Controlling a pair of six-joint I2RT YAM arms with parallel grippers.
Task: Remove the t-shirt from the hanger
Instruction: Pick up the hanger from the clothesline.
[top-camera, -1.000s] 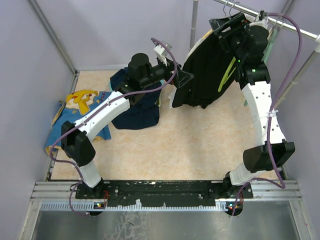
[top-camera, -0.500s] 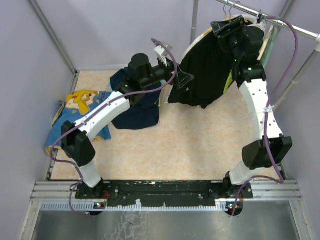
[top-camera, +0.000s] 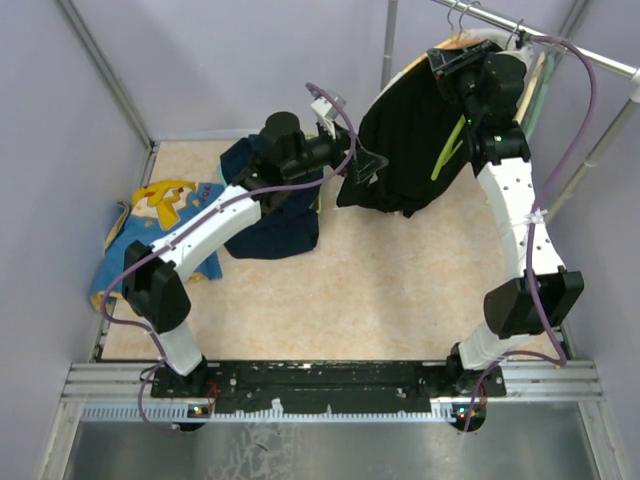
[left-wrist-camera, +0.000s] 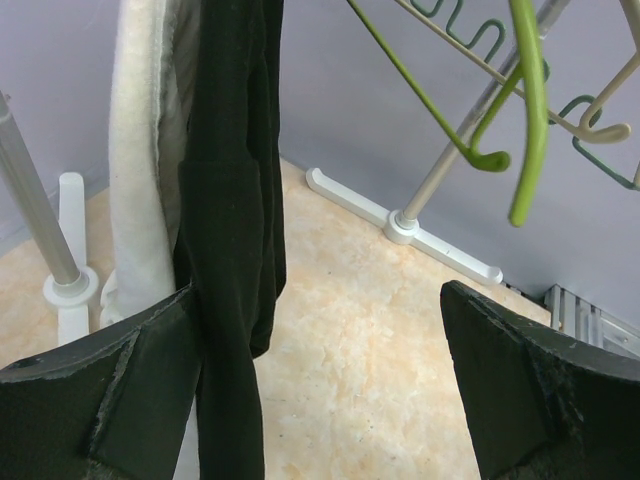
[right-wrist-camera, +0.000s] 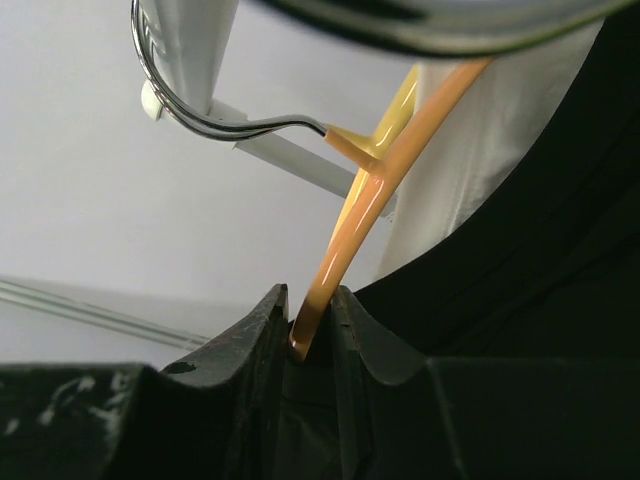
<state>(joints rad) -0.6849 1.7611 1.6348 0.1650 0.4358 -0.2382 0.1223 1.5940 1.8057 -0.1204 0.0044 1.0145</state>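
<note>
One black fabric t-shirt (top-camera: 405, 140) hangs on one orange plastic hanger (right-wrist-camera: 375, 190), which is hooked over the metal rail (top-camera: 560, 50) at the far right, with one white garment (left-wrist-camera: 145, 150) against it and one green plastic hanger (left-wrist-camera: 525, 110) alongside. The right gripper (right-wrist-camera: 310, 330) pinches the orange hanger's arm between its two fingers, while the left gripper (left-wrist-camera: 315, 390) stands spread wide at the shirt's lower edge, clamping nothing. On the beige table (top-camera: 380, 290) lie one dark blue garment (top-camera: 275, 225) and one light blue garment (top-camera: 160, 215) with a yellow print.

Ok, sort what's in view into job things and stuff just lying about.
Job: black t-shirt, orange hanger, right gripper clamping it, open left gripper.
Lying about: navy garment and yellow-blue garment on the table, green hanger, cream garment.
</note>
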